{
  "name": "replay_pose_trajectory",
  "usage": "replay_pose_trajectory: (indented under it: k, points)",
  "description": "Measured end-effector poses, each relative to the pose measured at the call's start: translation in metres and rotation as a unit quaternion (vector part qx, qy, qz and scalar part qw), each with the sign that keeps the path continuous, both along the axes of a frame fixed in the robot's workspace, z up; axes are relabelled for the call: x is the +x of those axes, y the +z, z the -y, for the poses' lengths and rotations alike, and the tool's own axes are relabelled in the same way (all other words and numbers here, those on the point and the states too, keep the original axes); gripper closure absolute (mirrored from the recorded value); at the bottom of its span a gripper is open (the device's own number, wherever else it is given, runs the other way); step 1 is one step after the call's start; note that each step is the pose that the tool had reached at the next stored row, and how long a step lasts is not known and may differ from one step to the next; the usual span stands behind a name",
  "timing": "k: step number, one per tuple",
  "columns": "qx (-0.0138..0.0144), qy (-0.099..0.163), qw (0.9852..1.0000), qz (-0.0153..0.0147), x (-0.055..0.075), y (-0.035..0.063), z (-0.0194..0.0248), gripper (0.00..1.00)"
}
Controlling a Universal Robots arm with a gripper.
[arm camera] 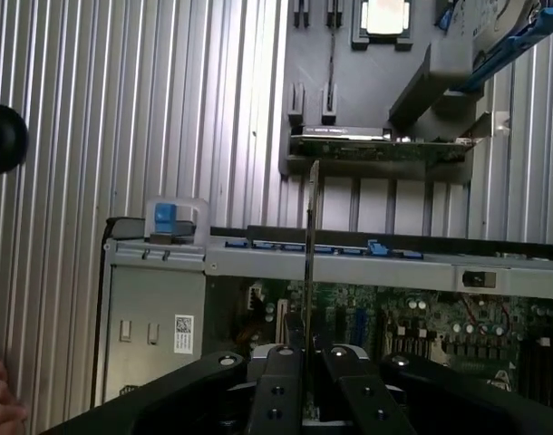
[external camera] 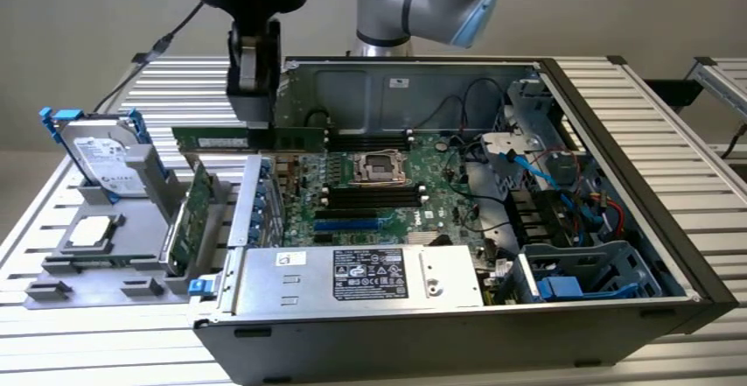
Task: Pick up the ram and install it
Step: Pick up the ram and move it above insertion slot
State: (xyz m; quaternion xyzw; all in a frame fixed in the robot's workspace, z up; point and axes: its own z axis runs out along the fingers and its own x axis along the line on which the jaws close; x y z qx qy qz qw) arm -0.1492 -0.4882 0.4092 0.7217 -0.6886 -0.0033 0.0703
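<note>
- ram is hanging in the air, level and lengthwise, over the open computer case's wall on the exterior view's left, just above the board area.
- gripper is pinching the stick near its middle. The fingers are closed down to the board's thickness, with one pad on each face.
- In the wrist view the ram is showing edge-on as a thin line running out from between the fingers, crossing the case wall and the motherboard.
- memory slots are sitting as dark rows below the CPU socket. The ram is well apart from them and not yet seated.
- grey fixture is sitting on the slatted table, beside the case on the exterior view's left.
- It is holding a hard drive with blue rails upright at the back, an expansion card standing on edge on the case side, and a processor chip lying flat.
- power supply is lying along the case's near edge, label facing up.
- Blue cables are running through the case on the exterior view's right of the board.
</note>
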Motion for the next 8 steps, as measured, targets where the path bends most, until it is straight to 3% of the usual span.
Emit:
replay_pose_trajectory:
  k: [8]
  points:
    - [-0.0043, 0.0, 1.0, 0.0007, 0.023, 0.0, -0.0126, 0.86]
